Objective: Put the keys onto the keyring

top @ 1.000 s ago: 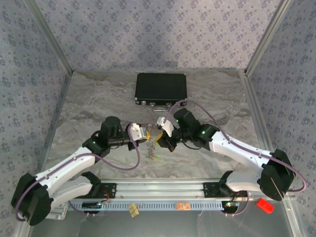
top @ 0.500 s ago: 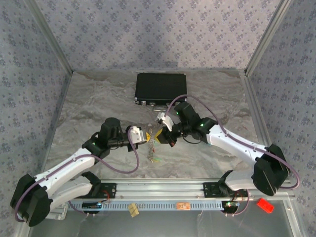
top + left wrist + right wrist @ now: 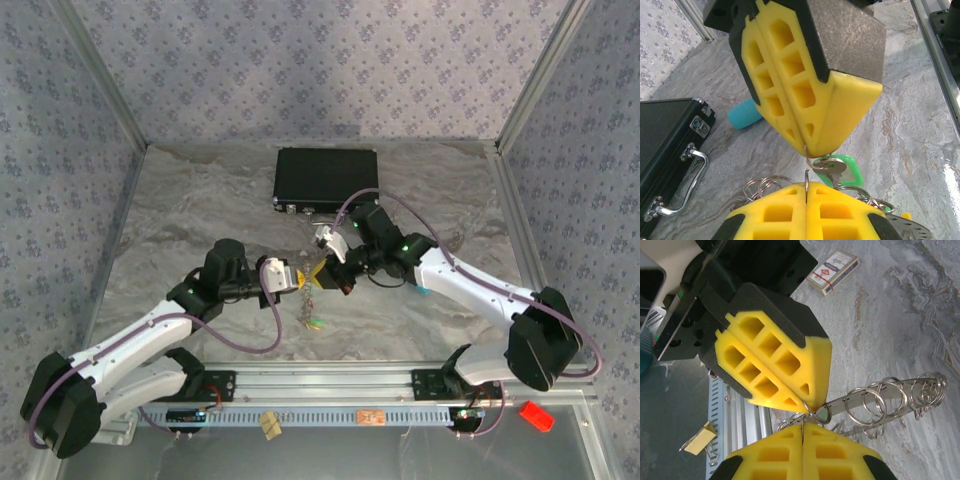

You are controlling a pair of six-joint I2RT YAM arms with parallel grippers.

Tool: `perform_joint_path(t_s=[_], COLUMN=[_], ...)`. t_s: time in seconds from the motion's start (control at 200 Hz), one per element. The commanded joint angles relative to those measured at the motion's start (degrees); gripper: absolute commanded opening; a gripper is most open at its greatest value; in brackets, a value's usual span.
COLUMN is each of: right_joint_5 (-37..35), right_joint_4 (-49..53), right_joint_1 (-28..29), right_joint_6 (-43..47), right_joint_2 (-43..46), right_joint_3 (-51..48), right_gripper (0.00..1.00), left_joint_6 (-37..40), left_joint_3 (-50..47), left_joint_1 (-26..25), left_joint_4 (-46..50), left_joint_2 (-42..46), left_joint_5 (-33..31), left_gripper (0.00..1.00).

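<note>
Top external: right tool [image 3: 320, 278] has neared left tool [image 3: 297, 280], both pinching the keyring [image 3: 806, 175]

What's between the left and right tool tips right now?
Left wrist view: a thin silver metal keyring bridges the gap, pinched by the left tool and right tool, a green plastic-headed key beside it.

Keys [image 3: 312, 320]: a hanging cluster in the top view, too small for count or shapes to be told.
Green key [image 3: 845, 169]: lower part hidden behind the left gripper [image 3: 806, 189].
Keyring [image 3: 816, 161]: partly buried between the yellow fingertips; which loop is pinched cannot be told.
Teal cylinder [image 3: 743, 114]: one end seen, the rest covered by the right gripper [image 3: 806, 146].
Black case [image 3: 665, 135]: cut off by the left edge of the left wrist view.
Card box [image 3: 833, 271]: print too blurred to be read.
</note>
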State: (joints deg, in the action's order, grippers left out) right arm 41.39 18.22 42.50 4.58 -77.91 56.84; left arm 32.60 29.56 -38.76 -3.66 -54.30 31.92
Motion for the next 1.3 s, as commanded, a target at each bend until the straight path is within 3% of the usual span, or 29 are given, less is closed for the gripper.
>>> perform_joint_path(t_s=[0.0, 0.465, 0.84, 0.955, 1.124, 1.294], right_joint_5=[0.42, -5.08, -4.77, -5.28, -18.41, -26.1], right_joint_4=[0.94, 3.2, 3.56, 3.39, -2.51, -10.65], right_joint_1=[-0.23, -1.87, -1.99, -1.61, 0.34, 3.44], right_joint_6=[0.64, -2.84, -3.96, -3.42, 2.72, 19.67], right_joint_2=[-1.19, -4.07, -4.91, -4.15, 4.06, 9.7], right_joint_3=[1.87, 3.81, 4.9, 4.33, -3.88, -9.93], right_gripper=[0.0, 0.0, 0.0, 0.0, 0.0, 0.0], left_joint_6=[1.58, 2.57, 5.28, 2.12, -11.05, -15.96], left_joint_3=[0.23, -0.03, 0.05, 0.05, 2.46, 2.17], left_joint_1=[-0.34, -0.46, -2.29, -2.29, -2.37, -1.57], left_joint_4=[-1.22, -1.52, 0.13, -1.14, 0.73, 1.47], left_joint_2=[1.18, 1.57, 1.61, 0.99, -0.06, 0.38], left_joint_5=[2.2, 3.11, -1.31, -3.17, -4.97, 1.9], left_gripper=[0.0, 0.0, 0.0, 0.0, 0.0, 0.0])
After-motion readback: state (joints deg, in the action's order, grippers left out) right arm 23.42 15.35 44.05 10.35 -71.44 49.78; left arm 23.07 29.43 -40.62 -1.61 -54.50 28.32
